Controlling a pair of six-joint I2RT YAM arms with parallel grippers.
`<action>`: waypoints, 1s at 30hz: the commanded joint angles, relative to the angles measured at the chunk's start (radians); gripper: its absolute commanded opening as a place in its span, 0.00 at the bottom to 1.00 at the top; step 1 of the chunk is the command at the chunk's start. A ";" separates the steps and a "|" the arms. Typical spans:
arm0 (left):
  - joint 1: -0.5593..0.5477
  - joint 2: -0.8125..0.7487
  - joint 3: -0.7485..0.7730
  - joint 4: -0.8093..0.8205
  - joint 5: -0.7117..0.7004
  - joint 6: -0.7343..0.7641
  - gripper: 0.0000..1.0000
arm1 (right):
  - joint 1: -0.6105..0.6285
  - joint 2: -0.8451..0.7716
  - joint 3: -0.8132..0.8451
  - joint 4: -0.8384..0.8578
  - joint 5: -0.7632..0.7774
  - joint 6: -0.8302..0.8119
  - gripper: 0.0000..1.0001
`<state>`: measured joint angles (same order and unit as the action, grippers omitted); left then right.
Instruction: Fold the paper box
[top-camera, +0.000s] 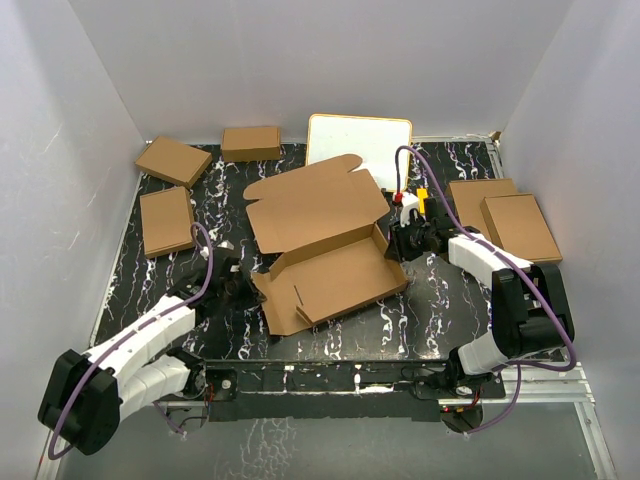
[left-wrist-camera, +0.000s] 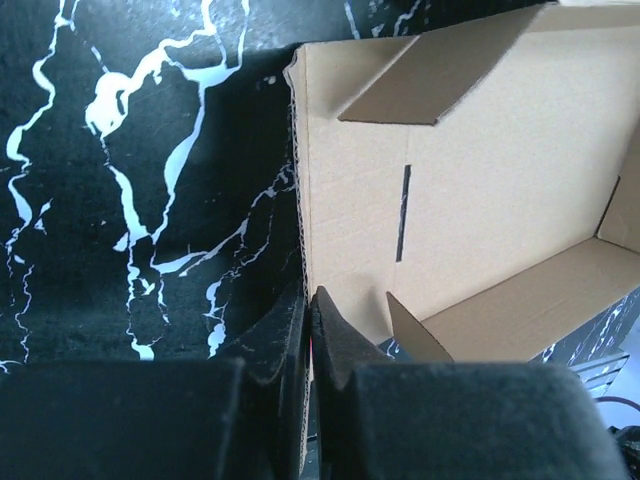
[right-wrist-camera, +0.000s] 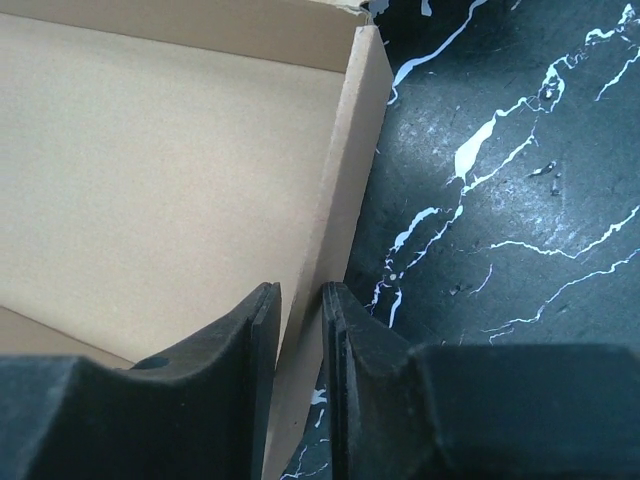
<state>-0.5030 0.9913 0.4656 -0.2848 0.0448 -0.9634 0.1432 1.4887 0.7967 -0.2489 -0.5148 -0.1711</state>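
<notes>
- Paper box (top-camera: 330, 245) sits at the middle of the bench (top-camera: 440, 300), half formed. Its tray part is nearest the arms and its lid panel with flaps leans back toward the far edge.
- Three ready-folded boxes (top-camera: 167, 220) lie by the left edge and far-left corner, well apart from the work. I take them for finished pieces set out of the arms' reach.
- Left claw (left-wrist-camera: 310, 310) is pressed together on the box's left edge, with the thin cardboard caught between its fingers (left-wrist-camera: 345, 345). The grip looks meant to steady that end, or to lift the side panel into a wall.
- A slit (left-wrist-camera: 403, 212) shows in the panel just right of that grip, and a loose tab stands near it. The slit probably receives a tab once the side goes up.
- Right claw (right-wrist-camera: 300, 300) straddles the upright right wall of the tray, one finger inside and one outside with only a narrow gap. I cannot tell whether the pads are pressing the wall. Holding both ends would stop the light sheet from sliding during a fold.
- A white-faced board (top-camera: 360, 135) lies at the far edge behind the box.
- Two more folded boxes (top-camera: 520, 228) overlap near the right edge.
</notes>
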 joint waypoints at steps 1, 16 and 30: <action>0.005 -0.005 0.078 0.014 0.027 0.063 0.00 | 0.005 -0.019 0.011 0.069 -0.002 0.039 0.26; -0.015 0.119 0.191 0.185 0.164 0.158 0.00 | 0.010 -0.041 -0.022 0.112 -0.013 0.093 0.20; -0.085 0.270 0.266 0.276 0.184 0.183 0.00 | 0.011 -0.039 -0.028 0.123 -0.013 0.108 0.20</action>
<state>-0.5724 1.2354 0.7143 -0.0757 0.1753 -0.8017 0.1360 1.4811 0.7860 -0.1745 -0.4236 -0.0971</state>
